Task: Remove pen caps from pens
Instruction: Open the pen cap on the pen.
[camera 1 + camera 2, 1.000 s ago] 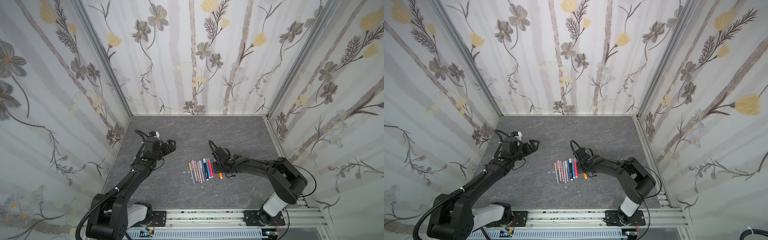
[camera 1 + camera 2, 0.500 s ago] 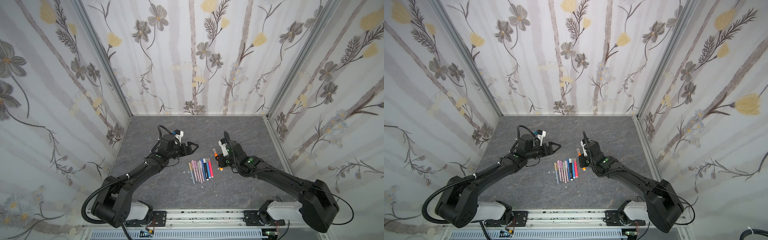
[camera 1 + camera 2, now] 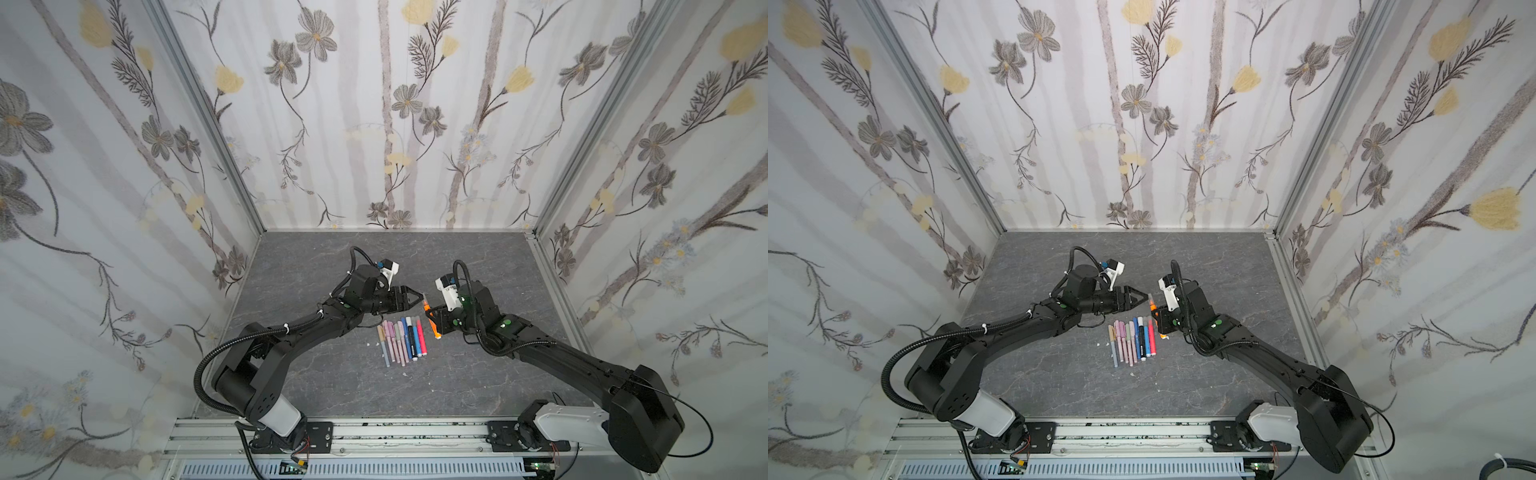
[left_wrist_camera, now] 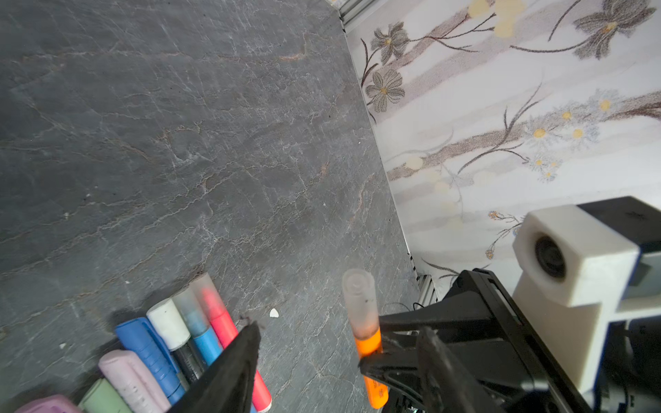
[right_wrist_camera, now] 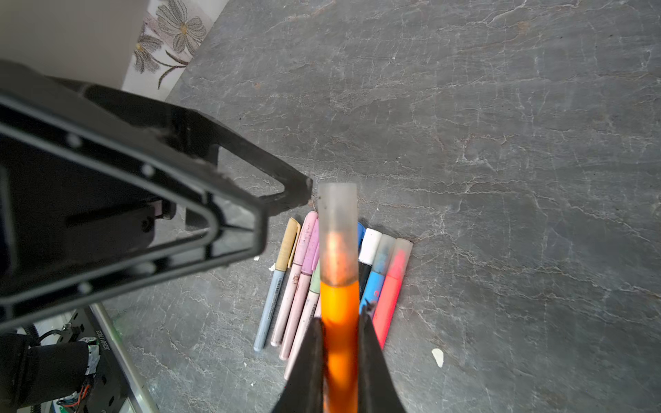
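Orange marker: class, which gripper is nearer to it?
Right. The right gripper is clamped on the orange marker; the left gripper is beside its frosted cap, jaws apart.

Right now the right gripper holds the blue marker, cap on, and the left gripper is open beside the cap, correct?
Not blue: the right wrist view shows the right gripper clamping the orange marker. The cap is on, and the left gripper is open beside it.
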`<action>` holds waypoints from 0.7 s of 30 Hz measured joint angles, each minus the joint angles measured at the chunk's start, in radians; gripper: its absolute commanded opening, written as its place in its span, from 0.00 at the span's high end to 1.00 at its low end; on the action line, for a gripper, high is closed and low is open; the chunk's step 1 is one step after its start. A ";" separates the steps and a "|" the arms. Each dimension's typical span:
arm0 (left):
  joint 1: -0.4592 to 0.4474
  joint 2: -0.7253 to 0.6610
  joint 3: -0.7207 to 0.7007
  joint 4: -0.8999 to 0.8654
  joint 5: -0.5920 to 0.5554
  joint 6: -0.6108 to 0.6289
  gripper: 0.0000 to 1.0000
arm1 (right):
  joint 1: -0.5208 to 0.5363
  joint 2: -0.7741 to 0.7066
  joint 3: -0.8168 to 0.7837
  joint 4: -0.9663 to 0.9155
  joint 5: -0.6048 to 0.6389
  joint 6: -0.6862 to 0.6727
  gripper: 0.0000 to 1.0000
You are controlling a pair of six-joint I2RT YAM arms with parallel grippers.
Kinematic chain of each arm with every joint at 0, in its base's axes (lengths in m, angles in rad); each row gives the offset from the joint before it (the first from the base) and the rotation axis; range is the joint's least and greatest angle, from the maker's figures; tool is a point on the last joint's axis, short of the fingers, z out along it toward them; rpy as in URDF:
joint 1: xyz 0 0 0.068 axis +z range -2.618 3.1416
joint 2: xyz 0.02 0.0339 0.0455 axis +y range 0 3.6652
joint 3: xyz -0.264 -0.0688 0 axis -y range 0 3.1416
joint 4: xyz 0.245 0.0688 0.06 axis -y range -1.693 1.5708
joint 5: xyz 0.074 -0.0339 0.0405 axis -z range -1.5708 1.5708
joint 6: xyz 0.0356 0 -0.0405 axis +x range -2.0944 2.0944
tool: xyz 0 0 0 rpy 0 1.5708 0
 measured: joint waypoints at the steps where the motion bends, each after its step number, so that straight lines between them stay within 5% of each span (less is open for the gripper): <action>1: -0.001 0.009 0.004 0.005 0.000 -0.005 0.36 | 0.000 0.002 0.000 0.003 -0.001 0.000 1.00; 21: -0.022 0.107 0.079 0.043 0.009 -0.039 0.62 | 0.000 0.036 -0.001 0.048 -0.019 0.000 1.00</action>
